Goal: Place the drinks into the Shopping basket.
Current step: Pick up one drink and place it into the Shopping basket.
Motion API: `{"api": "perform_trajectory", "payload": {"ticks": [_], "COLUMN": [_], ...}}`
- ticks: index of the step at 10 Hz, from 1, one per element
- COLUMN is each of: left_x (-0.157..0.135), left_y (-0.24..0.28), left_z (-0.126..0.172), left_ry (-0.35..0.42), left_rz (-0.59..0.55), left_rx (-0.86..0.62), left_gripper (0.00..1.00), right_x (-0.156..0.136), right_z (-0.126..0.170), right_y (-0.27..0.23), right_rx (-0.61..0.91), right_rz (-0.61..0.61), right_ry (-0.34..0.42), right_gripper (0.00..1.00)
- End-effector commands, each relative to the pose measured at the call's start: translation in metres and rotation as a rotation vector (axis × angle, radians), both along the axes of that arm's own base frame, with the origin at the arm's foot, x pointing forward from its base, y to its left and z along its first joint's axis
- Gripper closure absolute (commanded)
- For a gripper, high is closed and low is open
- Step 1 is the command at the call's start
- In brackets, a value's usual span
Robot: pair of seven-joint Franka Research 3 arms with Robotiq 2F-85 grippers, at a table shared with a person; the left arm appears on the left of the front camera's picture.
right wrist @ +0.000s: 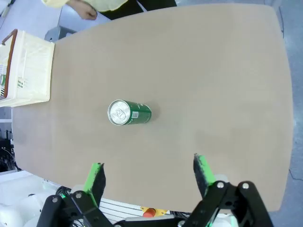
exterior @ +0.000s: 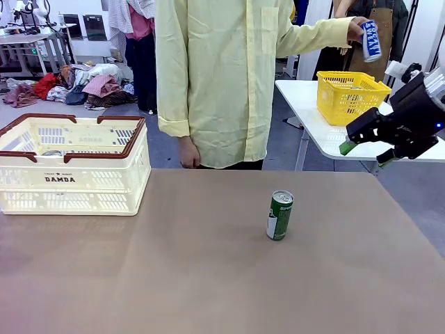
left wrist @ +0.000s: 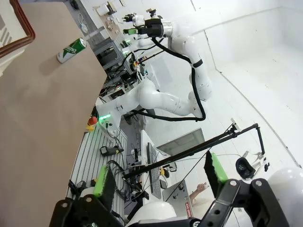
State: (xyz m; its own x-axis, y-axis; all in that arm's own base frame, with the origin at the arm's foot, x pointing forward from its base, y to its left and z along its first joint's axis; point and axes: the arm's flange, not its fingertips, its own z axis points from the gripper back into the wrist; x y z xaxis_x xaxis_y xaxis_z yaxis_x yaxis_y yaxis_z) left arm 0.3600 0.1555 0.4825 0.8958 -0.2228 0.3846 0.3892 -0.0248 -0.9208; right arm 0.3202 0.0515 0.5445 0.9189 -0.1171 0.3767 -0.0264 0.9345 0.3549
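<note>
A green drink can (exterior: 280, 215) stands upright on the brown table, right of the middle; it also shows from above (right wrist: 129, 112) and far off (left wrist: 72, 50). The person across the table holds a blue drink can (exterior: 370, 38) in a raised hand above the yellow basket. The cream Shopping basket (exterior: 104, 189) with a brown rim stands at the table's far left (right wrist: 33, 66), and its rim corner (left wrist: 26, 35) shows in the left wrist view. My right gripper (exterior: 366, 152) hangs open and empty high at the right, off to the side of the green can (right wrist: 149, 172). My left gripper (left wrist: 160, 175) is open and empty.
A yellow mesh basket (exterior: 351, 96) sits on a white side table (exterior: 306, 104) behind the right edge. The person stands at the far side, one hand (exterior: 188, 154) hanging at the table edge. Bare brown tabletop (exterior: 174, 278) surrounds the green can.
</note>
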Motion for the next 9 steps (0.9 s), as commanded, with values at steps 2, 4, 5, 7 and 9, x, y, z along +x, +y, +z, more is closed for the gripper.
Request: {"api": "perform_trajectory", "payload": {"ticks": [2,4,5,7,9], "left_x": [-0.005,-0.005,-0.005,-0.005,-0.005], "left_y": [0.005,0.005,0.005,0.005,0.005], "left_z": [0.001,0.001,0.001,0.001,0.001], "left_ry": [0.001,0.001,0.001,0.001,0.001], "left_rz": [-0.005,-0.005,-0.005,-0.005,-0.005], "left_rx": [0.000,0.000,0.000,0.000,0.000], "left_gripper": [0.00,0.00,0.00,0.00,0.00], "right_x": [0.044,0.087,0.081,0.022,-0.032], "right_z": [-0.020,-0.037,-0.022,0.027,0.051], "right_y": [0.030,0.054,0.016,-0.097,-0.190], "right_rx": [-0.058,-0.080,-0.065,0.043,0.148], "right_rz": [0.033,0.163,0.124,0.120,0.118], "right_ry": [0.134,0.276,0.327,0.470,0.509], "right_gripper": [0.00,0.00,0.00,0.00,0.00]}}
